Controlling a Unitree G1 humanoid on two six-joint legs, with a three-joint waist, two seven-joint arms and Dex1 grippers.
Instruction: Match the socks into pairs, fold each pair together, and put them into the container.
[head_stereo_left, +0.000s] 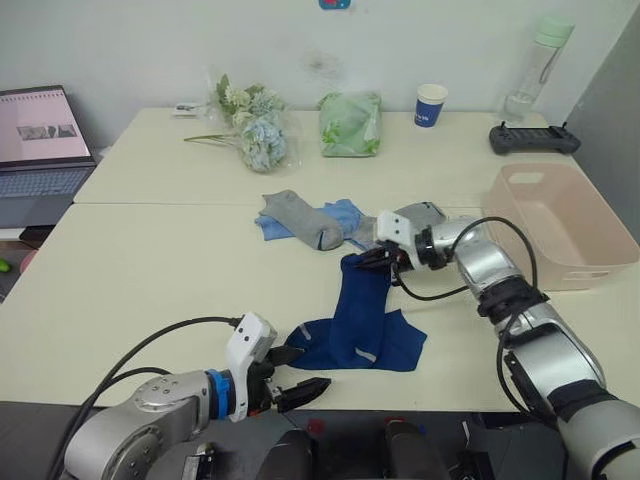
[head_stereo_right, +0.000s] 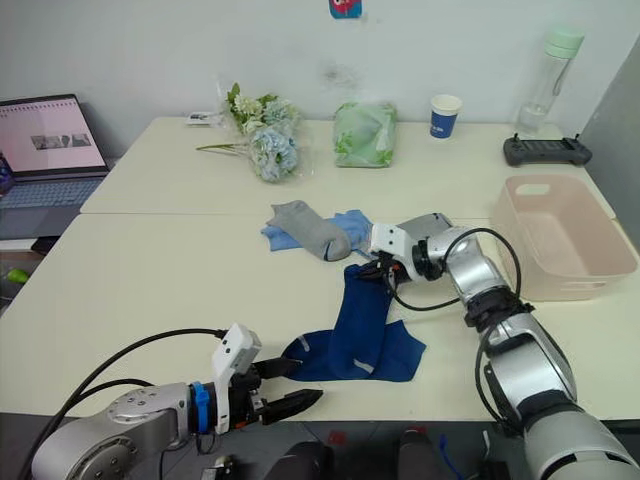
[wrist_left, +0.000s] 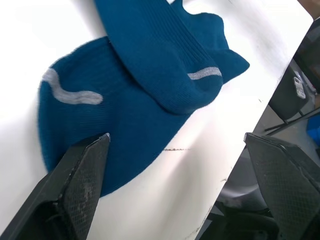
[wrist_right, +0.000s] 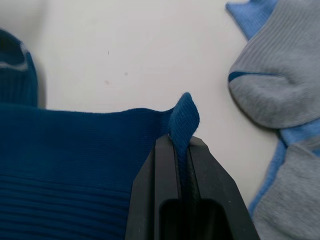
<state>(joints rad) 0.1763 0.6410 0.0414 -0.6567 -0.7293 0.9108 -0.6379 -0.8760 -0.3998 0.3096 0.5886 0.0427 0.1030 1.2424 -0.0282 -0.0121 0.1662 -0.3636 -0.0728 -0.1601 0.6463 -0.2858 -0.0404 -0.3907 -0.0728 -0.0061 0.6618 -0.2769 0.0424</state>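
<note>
The right gripper (head_stereo_left: 372, 257) has its two black fingers (wrist_right: 165, 165) pressed together on a fold of cloth at the cuff edge of a navy sock (head_stereo_left: 362, 300), and a small tab of that cloth sticks up above the fingertips in the right wrist view. This sock stretches from the pinch toward the near edge of the cream table (head_stereo_left: 150, 270), where its foot lies over a second navy sock (head_stereo_left: 330, 345) spread flat crosswise beneath it; both carry short pale grey marks. The left gripper (head_stereo_left: 300, 375) sits at the near table edge just beside the lower navy sock, its fingers spread wide apart and holding nothing, with one fingertip (wrist_left: 92, 155) over or against that sock's rim and the other off the table edge; whether it touches the cloth cannot be told. Just beyond the right gripper lies a small heap: a grey sock (head_stereo_left: 300, 220) on top of a light blue sock (head_stereo_left: 345, 215), with another grey sock (head_stereo_left: 425, 213) partly hidden behind the right wrist. The pale pink tub (head_stereo_left: 560, 225) stands to the right of the heap near the table's right edge, with no socks in it. Along the far side of the table are a bunch of pale artificial flowers (head_stereo_left: 250, 125), a green bag (head_stereo_left: 350, 123), a blue paper cup (head_stereo_left: 430, 105), a clear bottle with a green cap (head_stereo_left: 538, 65) and a black handheld controller (head_stereo_left: 533, 138). An open laptop (head_stereo_left: 40, 140) sits off to the left.
</note>
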